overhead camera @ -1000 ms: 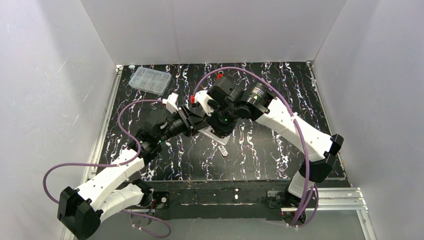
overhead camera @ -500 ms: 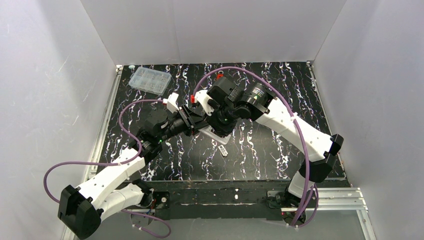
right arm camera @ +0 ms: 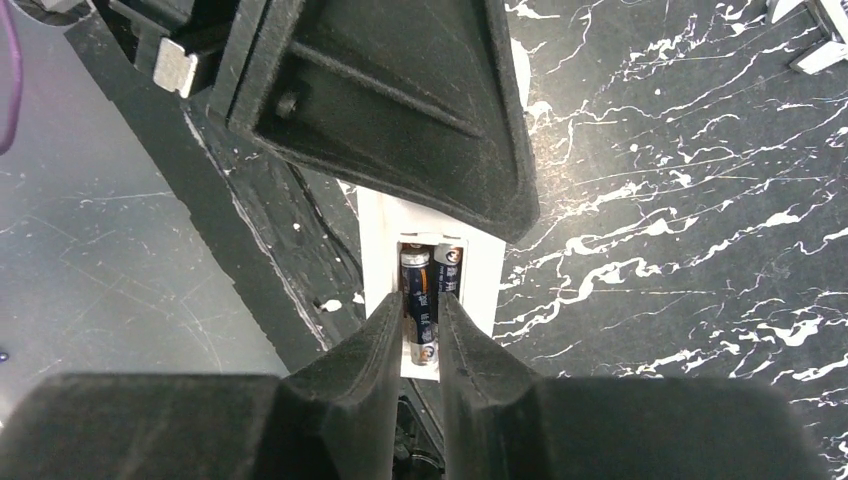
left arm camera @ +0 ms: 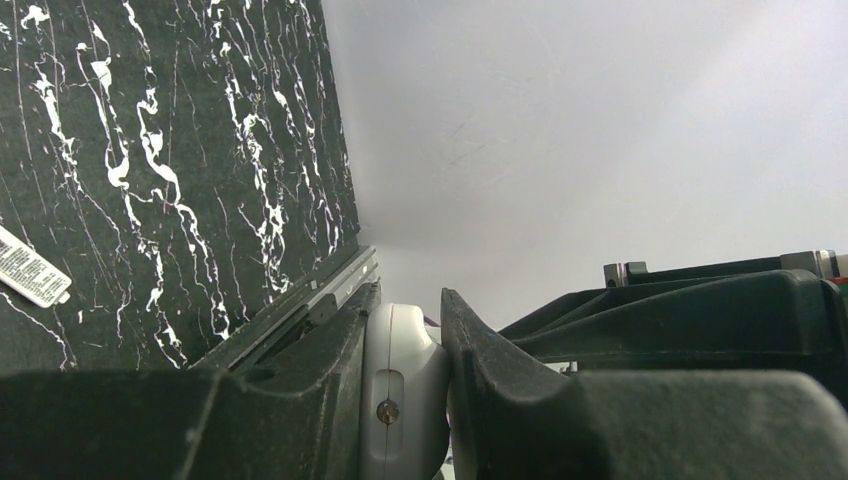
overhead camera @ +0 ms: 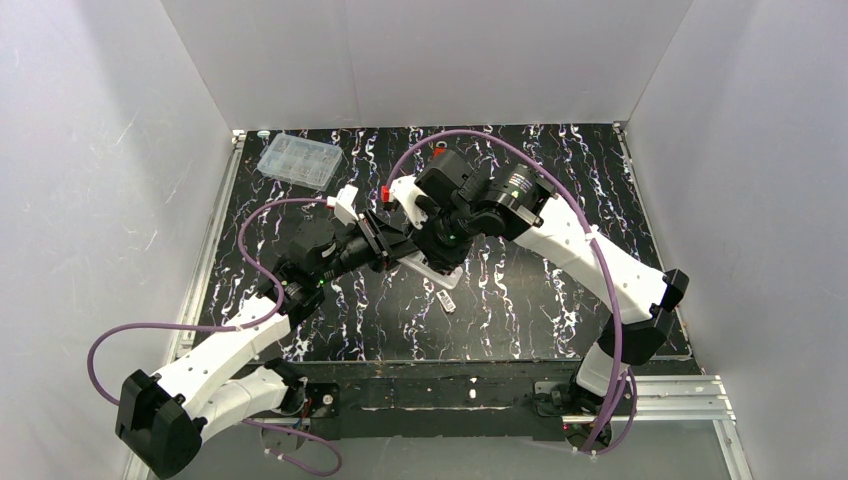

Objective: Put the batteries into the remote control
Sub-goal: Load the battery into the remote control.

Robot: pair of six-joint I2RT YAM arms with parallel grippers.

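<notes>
Your left tool clamps the remote control over the middle of the counter. Your right tool, narrowed, pinches a battery inside the open recess, beside a second battery. Both look loaded; only seating this one seems left.

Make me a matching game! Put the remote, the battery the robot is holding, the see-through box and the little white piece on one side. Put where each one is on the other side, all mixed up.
Things:
1. remote control
2. battery
3. clear box
4. small white piece

Places:
A. far left corner of the table
B. pinched in the right gripper, at the remote's open back
C. lying loose near the middle of the table
D. clamped in the left gripper

Pairs: 1-D, 2-B, 3-A, 4-C
</notes>
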